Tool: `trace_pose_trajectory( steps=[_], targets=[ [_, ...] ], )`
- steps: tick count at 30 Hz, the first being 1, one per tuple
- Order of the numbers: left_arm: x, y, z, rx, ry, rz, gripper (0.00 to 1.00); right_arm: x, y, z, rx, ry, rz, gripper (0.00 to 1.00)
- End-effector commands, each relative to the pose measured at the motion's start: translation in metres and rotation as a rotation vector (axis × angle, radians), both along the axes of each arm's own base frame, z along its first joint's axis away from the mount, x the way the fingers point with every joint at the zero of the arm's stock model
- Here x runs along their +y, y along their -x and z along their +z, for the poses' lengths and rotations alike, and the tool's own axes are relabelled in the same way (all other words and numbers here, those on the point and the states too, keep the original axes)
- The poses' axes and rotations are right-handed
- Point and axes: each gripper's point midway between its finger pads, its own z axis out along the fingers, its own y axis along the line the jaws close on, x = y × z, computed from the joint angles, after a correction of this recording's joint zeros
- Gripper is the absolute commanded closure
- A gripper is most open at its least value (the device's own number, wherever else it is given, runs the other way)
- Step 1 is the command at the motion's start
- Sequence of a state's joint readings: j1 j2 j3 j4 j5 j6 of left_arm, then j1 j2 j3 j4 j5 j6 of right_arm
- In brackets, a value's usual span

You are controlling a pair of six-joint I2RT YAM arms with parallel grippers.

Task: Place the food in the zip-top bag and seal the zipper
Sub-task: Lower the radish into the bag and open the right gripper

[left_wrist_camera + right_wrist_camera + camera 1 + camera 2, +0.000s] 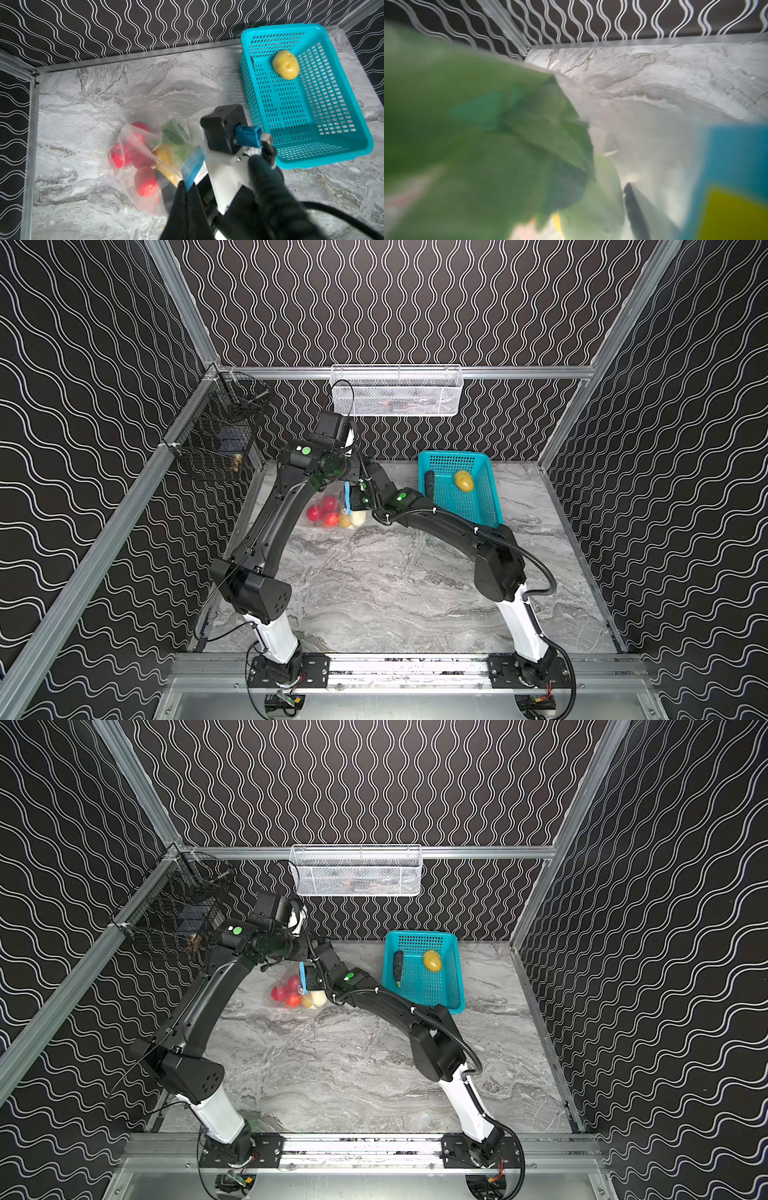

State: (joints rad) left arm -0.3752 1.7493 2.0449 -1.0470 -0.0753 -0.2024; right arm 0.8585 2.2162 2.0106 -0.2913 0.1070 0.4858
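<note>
Pinched tight between the closed jaws of the left gripper (188, 186): the thin light-blue zipper strip (193, 166) at the mouth of the large transparent plastic zip-top bag (122, 187). Just past those jaws, inside the bag, on the grey marble tabletop (83, 124): four round red toy tomatoes (145, 182), a yellow-brown toy potato (164, 154), a crumpled green toy vegetable (488, 124). Right beside the left gripper, at the bag's mouth: the right gripper (356, 502), one dark finger (635, 207) showing, the other hidden behind the green vegetable, so no telling wide from narrow. Near the right gripper, on the side away from the bag: a teal perforated plastic basket (311, 164) holding a second yellow-brown potato (286, 64) and a dark toy cucumber (398, 965).
</note>
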Motion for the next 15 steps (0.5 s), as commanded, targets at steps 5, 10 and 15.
trace_pose_trajectory(
  steps=[5, 10, 15],
  targets=[
    [-0.001, -0.008, -0.01, -0.005, -0.018, -0.007, 1.0, 0.015, 0.012, 0.06, -0.072, -0.188, 0.093, 0.09],
    [0.0, -0.01, -0.017, 0.005, -0.032, -0.004, 1.0, 0.007, 0.006, 0.059, -0.024, -0.214, 0.062, 0.08],
    [0.001, -0.01, -0.017, 0.002, -0.039, 0.0, 1.0, -0.009, -0.004, 0.045, 0.0, -0.176, -0.025, 0.11]
  ],
)
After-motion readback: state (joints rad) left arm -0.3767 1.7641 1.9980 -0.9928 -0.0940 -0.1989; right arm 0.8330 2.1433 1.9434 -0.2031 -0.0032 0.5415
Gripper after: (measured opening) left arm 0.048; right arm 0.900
